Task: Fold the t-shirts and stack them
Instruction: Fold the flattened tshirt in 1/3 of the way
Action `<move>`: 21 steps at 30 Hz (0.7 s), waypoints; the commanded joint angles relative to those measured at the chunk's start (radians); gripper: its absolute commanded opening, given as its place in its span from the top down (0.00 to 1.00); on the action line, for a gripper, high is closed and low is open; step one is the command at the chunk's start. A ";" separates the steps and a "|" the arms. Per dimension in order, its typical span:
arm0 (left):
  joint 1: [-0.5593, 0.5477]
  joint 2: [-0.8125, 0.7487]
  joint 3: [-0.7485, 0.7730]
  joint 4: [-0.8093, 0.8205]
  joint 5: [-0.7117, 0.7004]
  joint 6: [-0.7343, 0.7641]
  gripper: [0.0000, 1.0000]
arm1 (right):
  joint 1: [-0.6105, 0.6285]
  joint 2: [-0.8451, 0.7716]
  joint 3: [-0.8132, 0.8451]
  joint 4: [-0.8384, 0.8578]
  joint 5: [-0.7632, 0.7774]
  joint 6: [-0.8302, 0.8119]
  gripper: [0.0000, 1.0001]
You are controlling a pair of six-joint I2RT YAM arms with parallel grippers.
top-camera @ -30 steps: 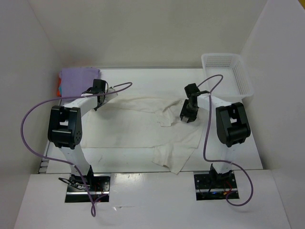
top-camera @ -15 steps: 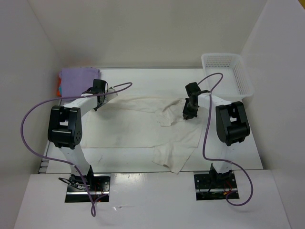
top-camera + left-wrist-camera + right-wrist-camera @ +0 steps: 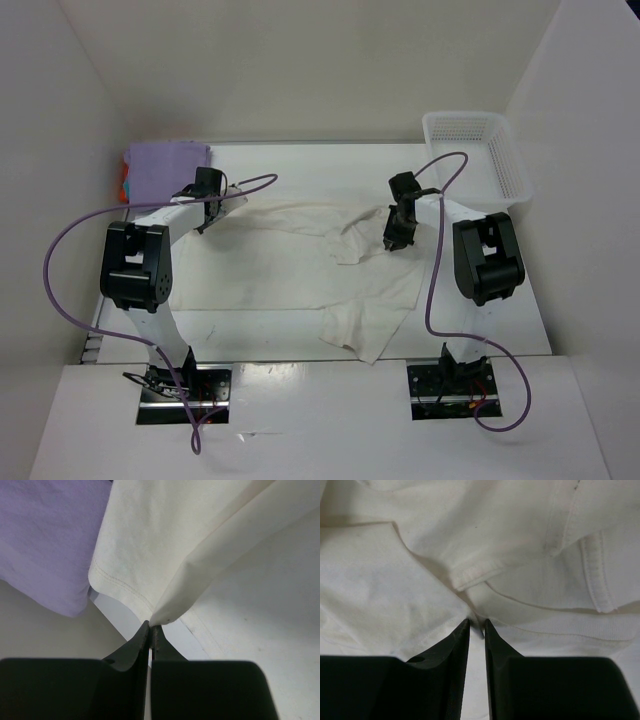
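Observation:
An off-white t-shirt (image 3: 300, 270) lies spread and rumpled across the middle of the table. My left gripper (image 3: 204, 220) is shut on its far left corner, which the left wrist view shows pinched at the fingertips (image 3: 151, 625). My right gripper (image 3: 393, 240) is shut on a fold of the same shirt (image 3: 420, 595) near its far right side, with cloth between the nearly closed fingers (image 3: 477, 623). A folded lavender t-shirt (image 3: 165, 165) lies at the far left corner and also shows in the left wrist view (image 3: 45, 530). An orange t-shirt's edge (image 3: 122, 187) shows under it. The teal-blue t-shirt is hidden.
A white plastic mesh basket (image 3: 510, 165) stands at the far right corner. White walls close in the table on the left, right and back. Purple cables loop from both arms over the table sides.
My right gripper has turned slightly, come down onto the shirt's fold and closed on it. My left gripper has not moved.

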 commanded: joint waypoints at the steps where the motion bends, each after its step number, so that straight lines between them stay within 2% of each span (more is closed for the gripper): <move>1: 0.007 -0.042 -0.007 -0.001 0.008 -0.022 1.00 | -0.008 -0.009 0.044 0.001 0.004 -0.011 0.76; 6: 0.007 -0.042 -0.007 -0.001 0.008 -0.022 1.00 | 0.003 -0.009 0.053 0.013 0.009 -0.031 0.76; 16: 0.007 -0.042 -0.007 -0.001 0.008 -0.022 1.00 | 0.021 -0.009 0.063 0.004 0.030 -0.031 0.95; 18: 0.007 -0.033 -0.007 -0.001 0.008 -0.022 1.00 | 0.021 0.014 0.063 0.004 0.030 -0.031 0.95; 21: 0.007 -0.033 -0.007 -0.001 0.008 -0.022 1.00 | 0.021 0.038 0.072 -0.021 0.039 -0.031 0.89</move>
